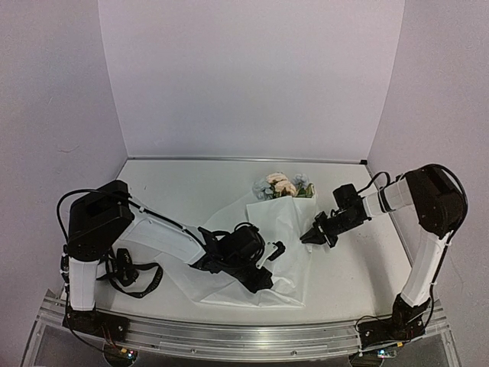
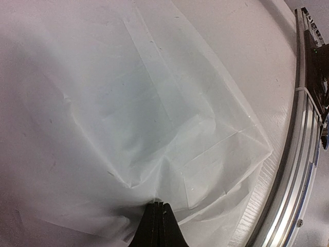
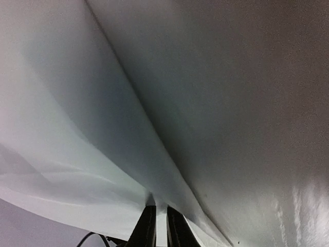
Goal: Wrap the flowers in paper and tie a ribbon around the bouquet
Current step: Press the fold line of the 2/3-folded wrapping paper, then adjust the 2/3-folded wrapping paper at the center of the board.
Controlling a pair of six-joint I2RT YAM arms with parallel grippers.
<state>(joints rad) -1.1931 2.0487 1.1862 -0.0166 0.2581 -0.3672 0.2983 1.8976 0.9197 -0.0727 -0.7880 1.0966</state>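
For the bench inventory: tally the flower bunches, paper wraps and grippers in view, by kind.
flower bunch: 1
paper wrap: 1 (separate sheets cannot be told apart)
grippers: 2, the left gripper and the right gripper, each pinching the paper
Total: 4

I see the paper [image 1: 279, 245] as plain white with no print, shading to grey in its folds. At its far end the flowers [image 1: 283, 185] show peach-cream, pale blue-grey and green. The left gripper [image 2: 158, 206] and right gripper [image 3: 159, 208] are black, the table [image 1: 191, 191] off-white.
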